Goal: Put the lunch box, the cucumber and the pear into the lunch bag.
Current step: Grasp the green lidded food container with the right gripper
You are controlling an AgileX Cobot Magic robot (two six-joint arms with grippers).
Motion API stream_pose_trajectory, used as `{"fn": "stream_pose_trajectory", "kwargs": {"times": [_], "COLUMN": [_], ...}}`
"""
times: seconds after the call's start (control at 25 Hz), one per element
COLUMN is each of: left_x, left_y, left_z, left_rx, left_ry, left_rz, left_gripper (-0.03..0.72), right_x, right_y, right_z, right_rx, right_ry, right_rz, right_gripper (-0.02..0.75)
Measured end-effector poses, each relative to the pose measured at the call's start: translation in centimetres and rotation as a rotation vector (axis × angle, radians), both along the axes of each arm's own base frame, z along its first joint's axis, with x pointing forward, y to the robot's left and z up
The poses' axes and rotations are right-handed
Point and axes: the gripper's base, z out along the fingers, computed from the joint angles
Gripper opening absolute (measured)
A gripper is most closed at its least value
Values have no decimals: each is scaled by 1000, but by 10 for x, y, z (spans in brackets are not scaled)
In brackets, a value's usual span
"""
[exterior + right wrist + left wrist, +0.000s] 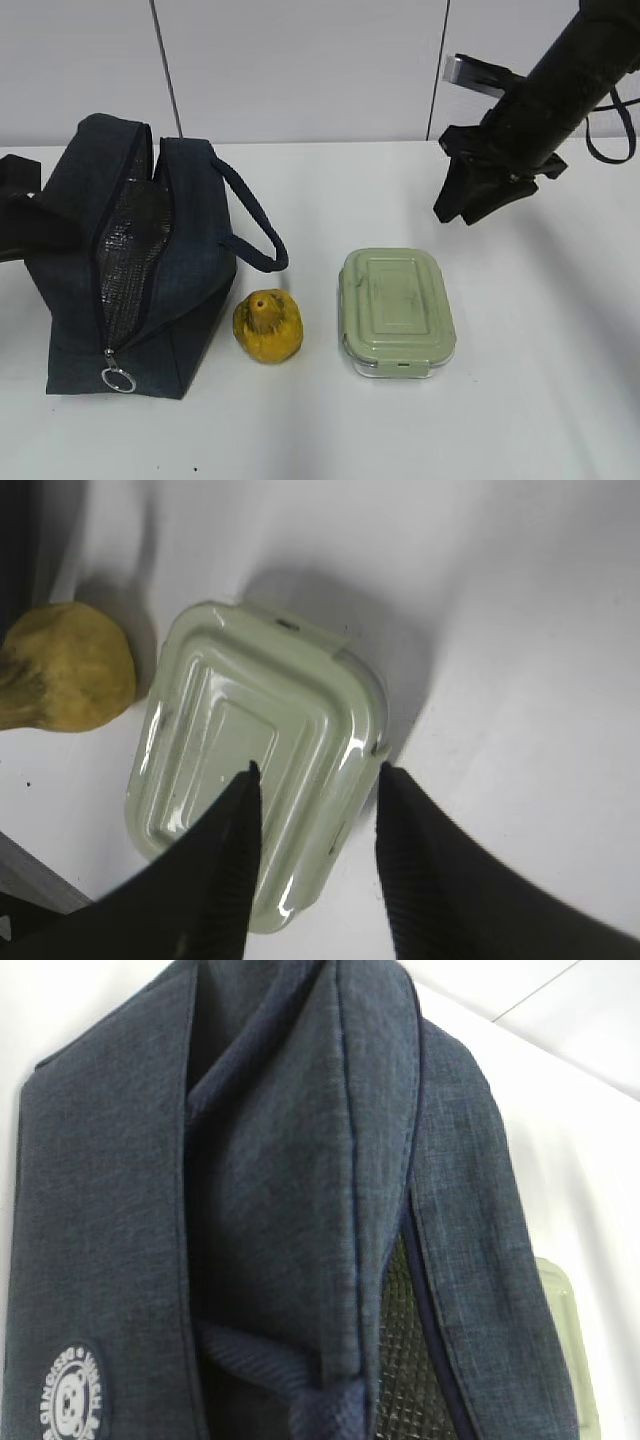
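The navy lunch bag (pixel 130 260) stands at the left with its zipper open and its silver foil lining showing; it fills the left wrist view (pixel 260 1160). The yellow-brown pear (pixel 268 325) sits just right of the bag. The sage-green lunch box (pixel 397 312) lies right of the pear. My right gripper (pixel 455 215) hangs open and empty above and behind the lunch box. In the right wrist view the right gripper (pixel 318 767) spreads over the box's lid (pixel 250 740), with the pear (pixel 65 665) at the left. The cucumber is out of view. My left gripper (pixel 18 205) is a dark shape pressed against the bag's left side, its fingers hidden.
The bag's loop handle (pixel 255 225) arches out toward the pear. A metal ring pull (pixel 118 380) hangs at the bag's front end. A white wall with panel seams stands behind the white table (pixel 540 400). The lunch box edge shows in the left wrist view (pixel 568 1305).
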Motion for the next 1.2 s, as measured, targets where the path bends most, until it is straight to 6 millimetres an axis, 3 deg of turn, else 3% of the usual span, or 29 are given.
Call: {"fn": "stream_pose_trajectory", "kwargs": {"times": [0.2,0.36,0.6,1.2], "left_x": [0,-1,-1,-1], "left_y": [0,-1,-1,-1], "left_z": [0,0,0,0], "left_rx": [-2,-5,-6,-6], "left_ry": [2,6,8,8], "left_rz": [-2,-8,-11,-11], "left_gripper": [-18,-18,-18,-18], "right_x": [-23,-46,-72,-69], "right_y": [-9,-29,-36,-30], "right_z": [-5,-13,-46,-45], "right_rx": [141,300,387,479], "right_ry": [31,20,29,-73], "right_rz": [-1,-31,-11,-29], "right_gripper": [308,307,304,316]}}
